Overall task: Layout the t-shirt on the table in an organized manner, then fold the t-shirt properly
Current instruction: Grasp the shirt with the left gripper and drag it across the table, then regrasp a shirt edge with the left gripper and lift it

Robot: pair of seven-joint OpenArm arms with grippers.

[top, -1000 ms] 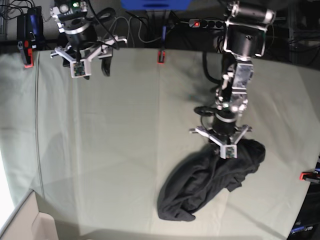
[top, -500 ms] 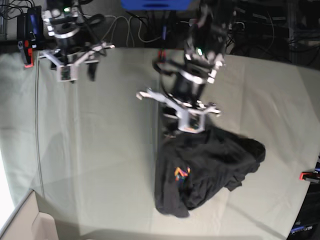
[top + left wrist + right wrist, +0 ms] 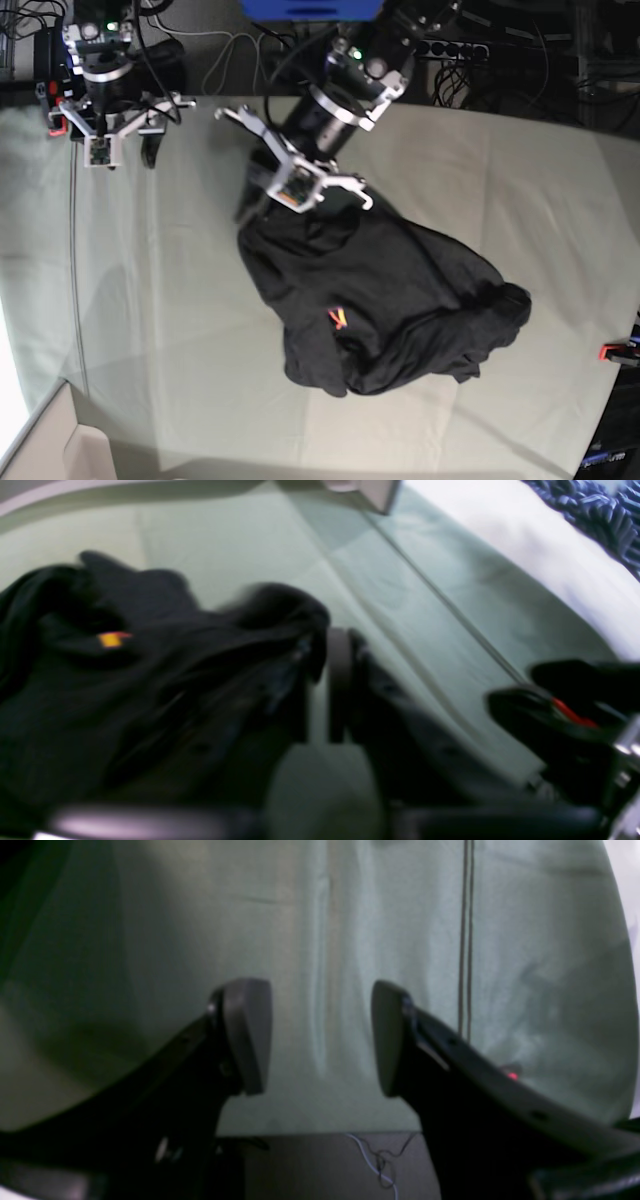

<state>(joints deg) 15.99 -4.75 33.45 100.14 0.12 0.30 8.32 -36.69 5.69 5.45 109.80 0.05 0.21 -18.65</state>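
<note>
The black t-shirt (image 3: 400, 290) lies loosely spread and rumpled on the table (image 3: 150, 300), its small coloured graphic (image 3: 338, 318) facing up. My left gripper (image 3: 262, 208) hovers at the shirt's far-left edge. In the left wrist view the shirt (image 3: 125, 690) and its graphic (image 3: 112, 639) are blurred. There the left gripper (image 3: 320, 645) has its jaws slightly parted, with the shirt's edge still between them. My right gripper (image 3: 120, 152) hangs at the far-left corner, away from the shirt. In its own view the right gripper (image 3: 320, 1035) is open over bare table (image 3: 320, 915).
Red clamps sit on the table's far-left edge (image 3: 55, 120) and right edge (image 3: 615, 350). A pale box (image 3: 50, 440) stands at the near-left corner. Cables and a power strip (image 3: 450, 45) run behind the far edge.
The left arm swept from the right middle toward the far left, dragging the shirt with it. The shirt spread out, the graphic came into view, and the jaws parted. The right arm shifted left.
</note>
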